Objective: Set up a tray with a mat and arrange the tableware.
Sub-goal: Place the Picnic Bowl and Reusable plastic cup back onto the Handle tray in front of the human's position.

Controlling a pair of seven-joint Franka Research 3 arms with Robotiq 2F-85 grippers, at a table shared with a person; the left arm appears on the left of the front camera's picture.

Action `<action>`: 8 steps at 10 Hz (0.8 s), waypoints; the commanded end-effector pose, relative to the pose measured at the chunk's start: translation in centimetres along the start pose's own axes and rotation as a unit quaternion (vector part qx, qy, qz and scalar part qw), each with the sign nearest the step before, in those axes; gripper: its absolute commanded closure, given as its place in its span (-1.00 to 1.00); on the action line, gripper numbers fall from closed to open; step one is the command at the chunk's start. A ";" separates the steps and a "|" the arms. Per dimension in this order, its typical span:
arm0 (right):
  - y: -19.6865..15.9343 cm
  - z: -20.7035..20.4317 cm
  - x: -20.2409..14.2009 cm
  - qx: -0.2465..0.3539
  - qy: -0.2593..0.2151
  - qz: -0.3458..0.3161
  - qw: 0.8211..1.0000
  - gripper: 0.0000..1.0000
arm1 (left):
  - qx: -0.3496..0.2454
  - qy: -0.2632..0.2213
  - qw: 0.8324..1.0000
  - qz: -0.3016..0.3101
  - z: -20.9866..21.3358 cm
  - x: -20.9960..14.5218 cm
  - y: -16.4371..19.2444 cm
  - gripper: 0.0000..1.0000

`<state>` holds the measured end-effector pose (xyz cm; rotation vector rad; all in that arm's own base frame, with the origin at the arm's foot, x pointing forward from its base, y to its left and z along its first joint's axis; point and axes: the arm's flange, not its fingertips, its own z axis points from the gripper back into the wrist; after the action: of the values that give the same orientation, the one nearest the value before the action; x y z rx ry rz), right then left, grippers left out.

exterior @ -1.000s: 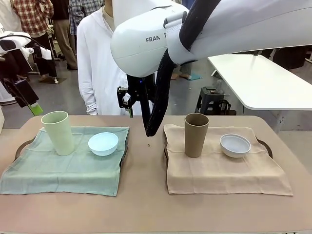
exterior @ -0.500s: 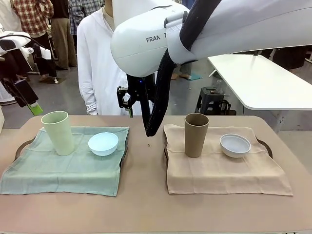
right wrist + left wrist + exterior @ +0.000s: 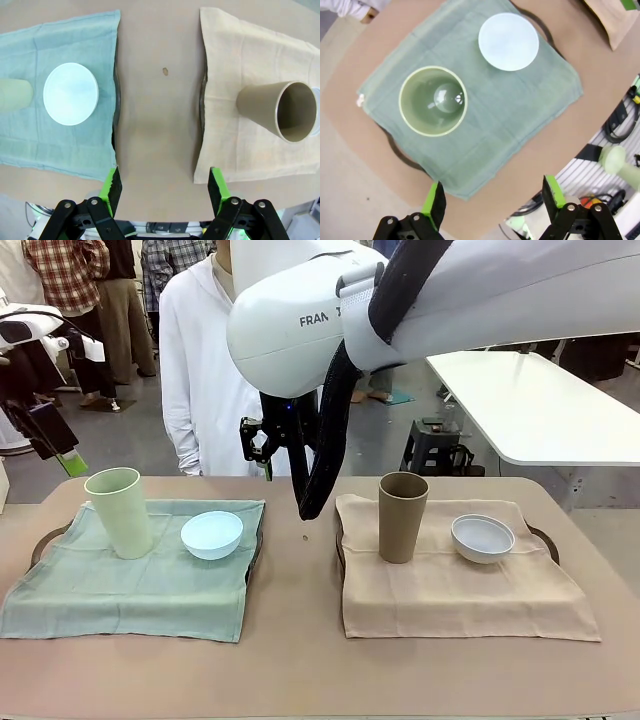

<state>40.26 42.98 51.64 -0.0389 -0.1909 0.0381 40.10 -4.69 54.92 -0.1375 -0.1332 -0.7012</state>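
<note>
On the left tray (image 3: 44, 541) lies a green mat (image 3: 130, 585) with the pale green tumbler (image 3: 120, 512) and the light blue bowl (image 3: 212, 534) on it. The right tray (image 3: 546, 538) has a beige mat (image 3: 450, 590) with the brown tumbler (image 3: 402, 517) and the whitish bowl (image 3: 482, 538). My left gripper (image 3: 493, 195) hangs open high above the green tumbler (image 3: 433, 101) and blue bowl (image 3: 508, 41). My right gripper (image 3: 164, 182) is open too, above the bare strip between the trays, with the brown tumbler (image 3: 280, 111) to its right. Neither holds anything.
A person in a white coat (image 3: 205, 370) stands at the table's far edge. My right arm's big white link (image 3: 330, 310) spans the top of the front view. A small dark speck (image 3: 305, 537) marks the tabletop between the trays. Another white table (image 3: 540, 405) stands behind.
</note>
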 end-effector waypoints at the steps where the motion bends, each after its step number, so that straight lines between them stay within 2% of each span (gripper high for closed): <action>1: -0.4 0.0 -0.4 -0.004 -0.001 -0.001 1.000 -0.78 | 0.006 0.005 1.000 -0.011 0.3 -0.2 0.1 -1.00; 3: 0.0 0.0 0.0 0.000 0.000 0.000 1.000 -0.78 | 0.000 0.000 1.000 0.000 0.0 0.0 0.0 -1.00; 5: -7.8 1.2 -0.7 0.020 0.003 -0.066 0.998 -0.78 | 0.052 0.012 0.994 0.100 0.2 -2.1 1.2 -1.00; 8: -18.6 3.7 -5.5 0.041 0.008 -0.121 0.992 -0.78 | 0.073 0.008 0.986 0.150 2.4 -5.2 3.2 -1.00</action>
<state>38.17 27.76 55.51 0.0297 -0.1673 -0.1883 38.86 1.08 56.24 -0.0326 -0.1531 -0.4200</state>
